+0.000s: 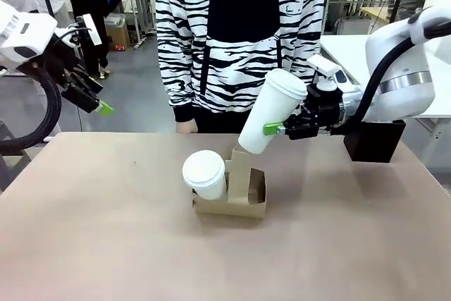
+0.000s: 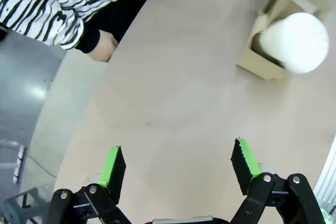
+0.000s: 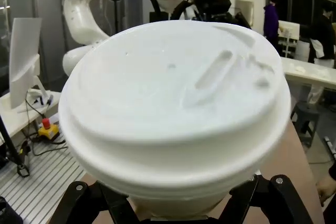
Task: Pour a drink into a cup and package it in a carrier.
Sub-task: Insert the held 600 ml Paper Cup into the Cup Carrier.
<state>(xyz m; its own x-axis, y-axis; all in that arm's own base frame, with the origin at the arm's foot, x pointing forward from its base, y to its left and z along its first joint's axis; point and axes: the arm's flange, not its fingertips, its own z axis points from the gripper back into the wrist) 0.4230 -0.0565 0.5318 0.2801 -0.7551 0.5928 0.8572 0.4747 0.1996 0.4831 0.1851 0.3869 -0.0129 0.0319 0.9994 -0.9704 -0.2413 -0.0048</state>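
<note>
1. The right gripper (image 1: 279, 129) clasped a lidded white cup (image 1: 273, 111) by its side, tilted, with the lid toward 1 o'clock and the base toward 7 o'clock.
2. The cup's base hung just above the cardboard carrier (image 1: 246, 204), beside its handle. The free slot appeared to lie at 3 o'clock of the handle, though it was partly hidden.
3. A second cup (image 1: 205, 173) sat in the 9 o'clock slot.
4. The left gripper (image 2: 178, 163) hovered wide and empty, well apart at 9 o'clock, so the right arm was nearer.
</note>
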